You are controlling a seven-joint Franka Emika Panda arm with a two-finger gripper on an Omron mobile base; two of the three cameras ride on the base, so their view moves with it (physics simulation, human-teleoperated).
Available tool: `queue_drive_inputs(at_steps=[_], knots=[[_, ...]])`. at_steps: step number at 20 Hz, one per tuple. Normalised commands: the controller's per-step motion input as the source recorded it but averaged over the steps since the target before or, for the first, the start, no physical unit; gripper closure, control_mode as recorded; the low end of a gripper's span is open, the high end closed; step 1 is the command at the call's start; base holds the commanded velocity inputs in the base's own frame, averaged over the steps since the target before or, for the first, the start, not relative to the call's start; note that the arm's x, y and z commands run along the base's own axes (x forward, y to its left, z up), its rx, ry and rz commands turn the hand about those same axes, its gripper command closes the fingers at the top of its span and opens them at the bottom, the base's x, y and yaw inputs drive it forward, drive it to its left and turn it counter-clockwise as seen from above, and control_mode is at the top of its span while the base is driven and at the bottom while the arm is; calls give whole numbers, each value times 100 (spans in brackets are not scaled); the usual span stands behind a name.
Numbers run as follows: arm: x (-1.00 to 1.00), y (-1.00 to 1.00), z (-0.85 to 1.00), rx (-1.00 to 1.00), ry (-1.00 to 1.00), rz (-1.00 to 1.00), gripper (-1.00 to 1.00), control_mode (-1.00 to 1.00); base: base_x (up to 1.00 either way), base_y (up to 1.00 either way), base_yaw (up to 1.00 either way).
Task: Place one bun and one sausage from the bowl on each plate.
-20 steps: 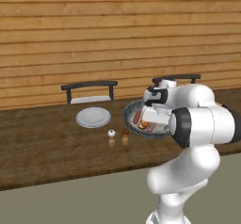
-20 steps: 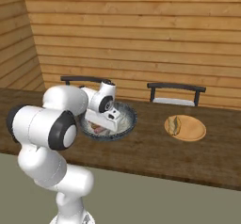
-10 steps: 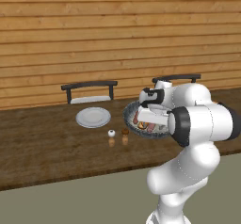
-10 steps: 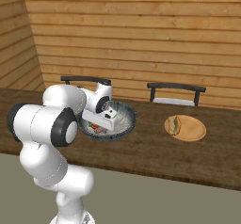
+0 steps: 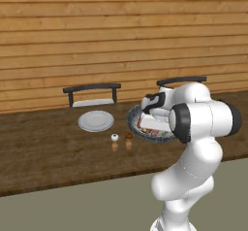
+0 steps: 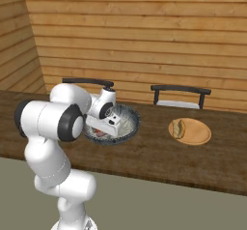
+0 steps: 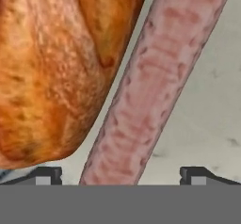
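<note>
My gripper (image 7: 121, 173) is open and low inside the bowl (image 7: 212, 100), its two dark fingertips (image 7: 47, 173) standing on either side of a pink sausage (image 7: 155, 86) that lies lengthwise between them, ungripped. A golden-brown bun (image 7: 52, 68) lies right beside the sausage. From the base, the hand (image 5: 149, 123) reaches down into the dark-rimmed bowl (image 5: 132, 123) (image 6: 135, 122). A light-grey plate (image 5: 96, 121) lies bare to the bowl's left. A wooden plate (image 6: 198, 133) to the bowl's right carries a bun (image 6: 179, 128).
Two small shakers (image 5: 115, 138) (image 5: 128, 136) stand on the brown table in front of the grey plate. Two dark chairs (image 5: 92, 91) (image 6: 181, 94) are pushed in at the table's far side, before a wooden wall.
The hand has sunk a little lower into the bowl, with its jaws staying wide. The plates and shakers have not moved.
</note>
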Motion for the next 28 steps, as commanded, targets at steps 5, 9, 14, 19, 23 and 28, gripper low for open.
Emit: queue_drive_inputs(at_steps=[5, 9, 14, 19, 23, 28], knots=[[2, 0, -4, 0, -1, 0, -100, -100, 0, 0, 0], [0, 0, 0, 0, 0, 0, -100, -100, 0, 0, 0], [0, 0, 0, 0, 0, 0, 100, -100, 0, 0, 0], [0, 0, 0, 0, 0, 0, 100, -100, 0, 0, 0], [0, 0, 0, 0, 0, 0, 100, -100, 0, 0, 0], [-28, -17, 39, 0, -2, 0, 100, -100, 0, 0, 0]])
